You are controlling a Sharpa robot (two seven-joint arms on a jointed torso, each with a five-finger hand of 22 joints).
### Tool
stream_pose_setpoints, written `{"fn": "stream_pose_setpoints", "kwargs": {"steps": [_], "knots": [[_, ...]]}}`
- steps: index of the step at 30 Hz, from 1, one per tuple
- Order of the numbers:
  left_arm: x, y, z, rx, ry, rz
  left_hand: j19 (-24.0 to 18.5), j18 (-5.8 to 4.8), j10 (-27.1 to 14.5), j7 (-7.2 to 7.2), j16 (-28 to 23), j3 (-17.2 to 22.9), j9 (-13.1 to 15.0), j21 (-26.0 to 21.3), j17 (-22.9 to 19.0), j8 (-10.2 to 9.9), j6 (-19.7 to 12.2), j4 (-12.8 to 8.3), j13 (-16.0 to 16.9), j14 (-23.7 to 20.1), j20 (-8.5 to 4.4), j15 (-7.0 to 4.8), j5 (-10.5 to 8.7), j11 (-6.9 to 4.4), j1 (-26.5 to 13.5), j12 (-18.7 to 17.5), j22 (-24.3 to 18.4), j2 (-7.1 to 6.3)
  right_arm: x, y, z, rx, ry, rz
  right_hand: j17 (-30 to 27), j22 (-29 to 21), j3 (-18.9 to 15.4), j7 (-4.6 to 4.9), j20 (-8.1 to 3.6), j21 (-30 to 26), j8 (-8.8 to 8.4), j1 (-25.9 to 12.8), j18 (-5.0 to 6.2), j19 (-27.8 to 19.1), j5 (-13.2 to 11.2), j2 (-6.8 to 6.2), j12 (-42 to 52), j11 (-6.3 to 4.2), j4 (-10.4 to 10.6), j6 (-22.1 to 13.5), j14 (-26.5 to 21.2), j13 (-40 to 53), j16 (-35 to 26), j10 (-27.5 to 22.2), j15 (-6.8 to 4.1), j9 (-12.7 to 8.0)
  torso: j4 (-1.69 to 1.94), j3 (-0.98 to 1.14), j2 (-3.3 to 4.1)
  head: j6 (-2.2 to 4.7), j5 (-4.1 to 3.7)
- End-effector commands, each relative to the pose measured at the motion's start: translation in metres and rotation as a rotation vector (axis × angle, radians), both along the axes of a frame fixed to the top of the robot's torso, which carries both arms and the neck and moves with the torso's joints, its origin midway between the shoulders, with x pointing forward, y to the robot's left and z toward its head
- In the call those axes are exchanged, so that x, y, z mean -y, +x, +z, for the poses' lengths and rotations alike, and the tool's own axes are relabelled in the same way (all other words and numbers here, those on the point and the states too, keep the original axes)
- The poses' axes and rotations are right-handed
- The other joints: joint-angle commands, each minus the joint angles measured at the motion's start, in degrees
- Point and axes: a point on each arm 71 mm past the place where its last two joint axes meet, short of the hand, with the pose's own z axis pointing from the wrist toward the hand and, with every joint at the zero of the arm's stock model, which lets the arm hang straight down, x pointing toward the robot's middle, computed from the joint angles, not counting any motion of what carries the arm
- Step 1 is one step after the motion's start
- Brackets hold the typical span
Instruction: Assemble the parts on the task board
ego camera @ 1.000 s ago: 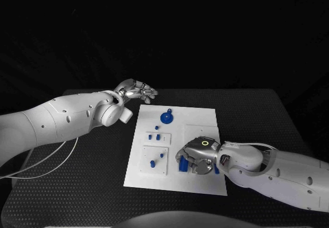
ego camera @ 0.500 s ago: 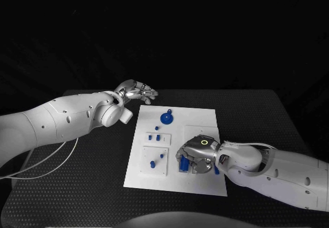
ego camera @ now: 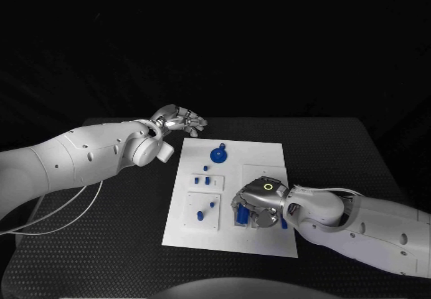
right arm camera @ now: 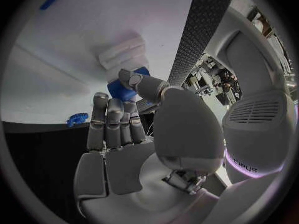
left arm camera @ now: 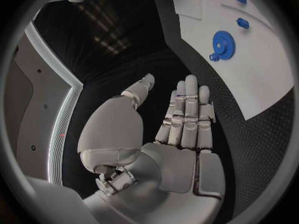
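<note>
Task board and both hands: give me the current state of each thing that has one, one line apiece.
Task board: flat on the black table.
Blue gear: lying on the board's far end, untouched.
Small blue pegs: standing on the board, untouched.
Blue part: at the right hand's fingertips; a firm grip cannot be confirmed.
Right hand: low over the board's near right part, fingers curled down.
Left hand: off the board at its far left corner, holding nothing.
</note>
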Motion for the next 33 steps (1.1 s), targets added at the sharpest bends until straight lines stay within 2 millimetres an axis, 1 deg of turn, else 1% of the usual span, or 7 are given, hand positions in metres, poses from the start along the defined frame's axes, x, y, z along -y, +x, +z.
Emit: {"fn": "stream_pose_setpoints", "kwargs": {"steps": [1, 7, 18, 25, 29, 31, 33], "knots": [[0.0023, -0.0004, 0.0005, -0.003, -0.01, -0.015, -0.3, 0.38, -0.4, -0.11, -0.4, 0.1, -0.1, -0.4, 0.1, 0.4, -0.2, 0.4, -0.1, -0.2, 0.16, 0.32, -0.04, -0.15, 0.0, 0.2, 0.1, 0.62, -0.0015, -0.0033, -0.0006, -0.013, 0.006, 0.009, -0.1, 0.6, 0.1, 0.53, -0.21, 0.3, 0.35, -0.5, -1.02, 0.3, -0.3, 0.21, 0.3, -0.1, 0.0, 1.2, 0.0, -0.1, 0.3, 0.3, -0.5, 0.1, 0.0, 0.01, 0.02, -0.02, 0.11], [0.0026, -0.0002, 0.0003, -0.005, -0.01, -0.016, -0.3, 0.38, -0.4, -0.1, -0.4, 0.1, -0.1, -0.4, 0.1, 0.4, -0.2, 0.4, -0.1, -0.2, 0.16, 0.33, -0.04, -0.14, 0.0, 0.2, 0.1, 0.66, -0.0064, -0.0087, 0.0018, -0.031, 0.028, 0.032, -0.3, 0.5, 0.5, 0.77, -0.24, 0.3, 0.52, -0.5, -1.02, 0.2, -0.3, 0.5, 0.5, 0.06, 0.0, 2.0, -0.1, -0.4, 0.4, 0.3, -0.43, 0.0, 0.04, 0.04, 0.02, -0.07, 0.17], [0.0023, -0.0001, 0.0003, -0.006, -0.01, -0.016, -0.3, 0.38, -0.4, -0.09, -0.5, 0.1, -0.1, -0.4, 0.1, 0.4, -0.3, 0.4, -0.1, -0.2, 0.17, 0.33, -0.04, -0.13, 0.0, 0.2, 0.1, 0.68, -0.0057, -0.0079, 0.0011, -0.039, 0.026, 0.032, -0.5, 0.5, 1.0, 0.83, -0.19, 0.2, 0.51, -0.4, -1.02, 0.0, -0.3, 0.76, 0.6, 0.16, 0.0, 2.5, -0.2, -0.6, 0.5, 0.1, -0.3, -0.1, -0.06, 0.07, 0.02, -0.17, 0.3], [0.0025, -0.0002, 0.0002, -0.006, -0.01, -0.016, -0.3, 0.38, -0.4, -0.09, -0.5, 0.0, -0.1, -0.4, 0.1, 0.4, -0.3, 0.5, -0.1, -0.2, 0.17, 0.33, -0.04, -0.13, 0.0, 0.2, 0.2, 0.68, -0.0041, -0.0062, -0.0012, -0.05, 0.007, 0.027, -0.6, 0.5, 1.2, 0.82, -0.15, 0.2, 0.4, -0.4, -1.02, -0.1, -0.3, 0.81, 0.6, 0.19, 0.0, 2.5, -0.3, -0.7, 0.5, 0.0, -0.25, -0.2, -0.03, 0.01, 0.02, -0.19, 0.24], [0.0023, -0.0004, 0.0002, -0.007, -0.01, -0.017, -0.3, 0.38, -0.4, -0.09, -0.5, 0.0, -0.1, -0.4, 0.2, 0.4, -0.3, 0.5, -0.1, -0.2, 0.17, 0.33, -0.04, -0.13, 0.0, 0.2, 0.2, 0.69, -0.0029, -0.004, -0.0029, -0.046, -0.008, 0.021, -0.7, 0.5, 1.4, 0.77, -0.05, 0.2, -0.01, -0.5, -1.02, -0.3, -0.3, 0.8, 0.7, 0.23, -0.1, 2.1, -0.6, -0.8, 0.5, -0.4, -0.17, -0.5, -0.08, 0.02, 0.01, -0.26, 0.22], [0.0021, -0.0004, 0.0002, -0.007, -0.01, -0.017, -0.4, 0.38, -0.4, -0.08, -0.5, 0.0, -0.1, -0.4, 0.2, 0.4, -0.3, 0.5, -0.1, -0.2, 0.17, 0.34, -0.04, -0.13, 0.0, 0.2, 0.2, 0.69, -0.0027, -0.0026, -0.0034, -0.032, -0.016, 0.021, -0.9, 0.5, 1.5, 0.48, 0.07, 0.1, -0.61, -0.6, -1.02, -0.7, -0.3, 0.64, 0.7, 0.24, -0.2, 1.2, -0.9, -1.0, 0.5, -0.8, -0.1, -0.8, -0.11, 0.02, 0.01, -0.27, 0.19], [0.0019, -0.0004, 0.0002, -0.008, -0.01, -0.017, -0.4, 0.38, -0.4, -0.08, -0.5, 0.0, -0.1, -0.4, 0.2, 0.4, -0.3, 0.5, -0.1, -0.2, 0.17, 0.34, -0.04, -0.12, 0.0, 0.2, 0.2, 0.69, -0.002, -0.0018, -0.0039, -0.029, -0.022, 0.017, -1.0, 0.5, 1.5, 0.46, 0.23, -0.1, -1.56, -0.5, -1.02, -1.2, -0.3, 0.21, 0.6, 0.3, -0.3, -0.2, -1.5, -1.2, 0.4, -1.5, -0.04, -1.3, -0.14, 0.02, -0.02, -0.25, 0.28]]}}
